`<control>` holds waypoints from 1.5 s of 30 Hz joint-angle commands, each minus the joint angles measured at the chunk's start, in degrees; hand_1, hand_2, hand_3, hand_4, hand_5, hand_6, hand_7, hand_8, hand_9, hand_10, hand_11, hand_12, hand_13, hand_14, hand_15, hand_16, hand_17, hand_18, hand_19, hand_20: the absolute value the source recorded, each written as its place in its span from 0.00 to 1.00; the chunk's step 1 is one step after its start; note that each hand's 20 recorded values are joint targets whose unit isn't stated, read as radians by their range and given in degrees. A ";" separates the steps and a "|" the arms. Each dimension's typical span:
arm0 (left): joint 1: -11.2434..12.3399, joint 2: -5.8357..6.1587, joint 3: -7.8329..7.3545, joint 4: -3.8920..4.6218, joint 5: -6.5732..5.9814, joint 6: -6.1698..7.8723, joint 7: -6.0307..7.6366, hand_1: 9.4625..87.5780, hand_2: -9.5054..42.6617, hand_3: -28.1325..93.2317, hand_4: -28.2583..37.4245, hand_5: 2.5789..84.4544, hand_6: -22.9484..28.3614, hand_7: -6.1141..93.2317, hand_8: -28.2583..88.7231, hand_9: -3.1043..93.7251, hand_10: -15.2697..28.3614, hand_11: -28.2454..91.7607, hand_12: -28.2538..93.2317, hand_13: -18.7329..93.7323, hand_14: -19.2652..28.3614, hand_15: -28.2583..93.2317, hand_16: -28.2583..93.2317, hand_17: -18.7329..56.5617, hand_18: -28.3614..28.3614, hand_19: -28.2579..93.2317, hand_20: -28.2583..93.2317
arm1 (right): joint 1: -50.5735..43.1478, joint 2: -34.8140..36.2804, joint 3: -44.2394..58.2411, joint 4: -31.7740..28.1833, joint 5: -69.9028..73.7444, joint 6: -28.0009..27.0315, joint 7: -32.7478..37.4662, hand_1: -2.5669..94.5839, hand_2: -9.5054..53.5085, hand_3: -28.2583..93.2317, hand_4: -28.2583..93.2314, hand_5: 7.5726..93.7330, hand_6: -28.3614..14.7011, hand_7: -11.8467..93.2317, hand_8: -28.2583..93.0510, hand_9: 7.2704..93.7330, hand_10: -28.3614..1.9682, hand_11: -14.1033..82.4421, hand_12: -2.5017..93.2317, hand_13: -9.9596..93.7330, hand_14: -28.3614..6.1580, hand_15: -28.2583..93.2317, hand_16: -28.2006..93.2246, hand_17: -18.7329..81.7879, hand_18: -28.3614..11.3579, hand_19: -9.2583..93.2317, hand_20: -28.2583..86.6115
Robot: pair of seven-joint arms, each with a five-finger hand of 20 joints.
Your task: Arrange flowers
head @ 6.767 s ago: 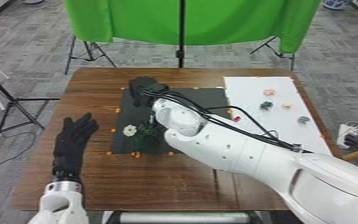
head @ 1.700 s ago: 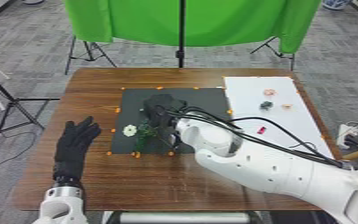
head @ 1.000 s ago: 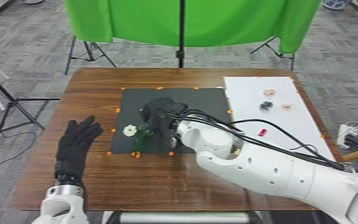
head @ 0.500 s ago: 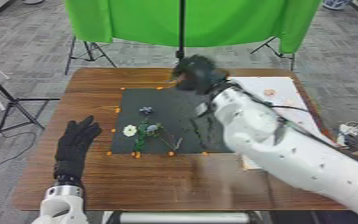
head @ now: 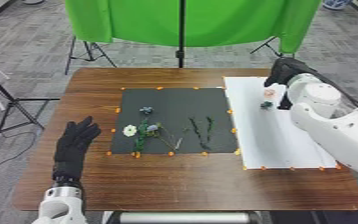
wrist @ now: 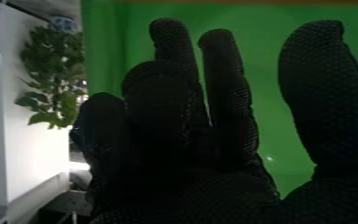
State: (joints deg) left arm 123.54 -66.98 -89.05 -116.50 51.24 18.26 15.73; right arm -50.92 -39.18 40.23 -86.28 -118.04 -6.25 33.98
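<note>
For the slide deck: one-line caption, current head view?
Right hand above the white sheet; flowers on the dark mat.

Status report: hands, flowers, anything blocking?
Right hand partly open over far end of white sheet; left hand open, left of black sheet. White flower on black sheet. Right arm partly covers white sheet.

The right hand (head: 289,70) is positioned near the far right corner of the counter (head: 158,185). The white flower (head: 129,130) lies on the black mat (head: 171,102).
</note>
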 commanded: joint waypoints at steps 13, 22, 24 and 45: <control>1.62 -0.74 0.12 0.64 0.09 -0.59 -0.84 0.13 0.41 0.74 0.00 0.50 0.59 0.15 0.20 0.45 0.69 0.40 0.34 0.42 0.79 0.48 0.22 0.27 0.72 0.33 0.37 | -8.12 -0.86 -3.48 3.47 -2.79 8.88 -1.97 0.45 0.00 0.79 0.09 0.65 0.73 0.27 0.15 0.75 0.48 0.34 0.26 0.91 0.68 0.75 0.51 0.77 0.35 1.00 0.76; 1.38 -0.33 0.15 0.79 0.21 -1.05 -0.97 0.14 0.41 0.74 0.00 0.50 0.59 0.15 0.20 0.45 0.69 0.40 0.34 0.42 0.79 0.48 0.22 0.27 0.72 0.32 0.37 | -4.49 -0.74 -3.74 -2.36 -3.20 22.29 -3.83 0.64 0.00 0.71 0.08 0.85 0.69 0.32 0.32 0.98 0.68 0.24 0.45 0.97 0.77 0.74 0.52 0.84 0.41 1.00 0.78; 1.35 -0.31 0.14 0.80 0.26 -1.15 -1.04 0.14 0.41 0.74 0.00 0.50 0.59 0.15 0.20 0.45 0.69 0.40 0.34 0.42 0.79 0.48 0.22 0.27 0.72 0.33 0.37 | -3.41 -0.87 -4.27 -5.08 -2.46 23.51 -4.89 0.65 0.00 0.71 0.08 0.85 0.68 0.32 0.32 0.98 0.68 0.24 0.46 0.98 0.78 0.74 0.52 0.85 0.42 1.00 0.78; 0.81 -0.80 0.45 1.37 0.44 -2.00 -1.47 0.14 0.40 0.74 0.00 0.50 0.59 0.15 0.20 0.45 0.69 0.40 0.34 0.42 0.79 0.48 0.22 0.27 0.72 0.33 0.37 | 5.45 -15.87 -23.06 -8.28 7.86 15.35 -13.08 0.63 0.00 0.72 0.09 0.84 0.68 0.32 0.32 0.97 0.67 0.23 0.46 0.97 0.78 0.75 0.53 0.84 0.42 1.00 0.79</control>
State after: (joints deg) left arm 123.50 -67.03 -89.13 -116.44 51.30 17.06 14.95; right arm -43.50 -52.35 19.29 -92.76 -111.46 12.36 21.48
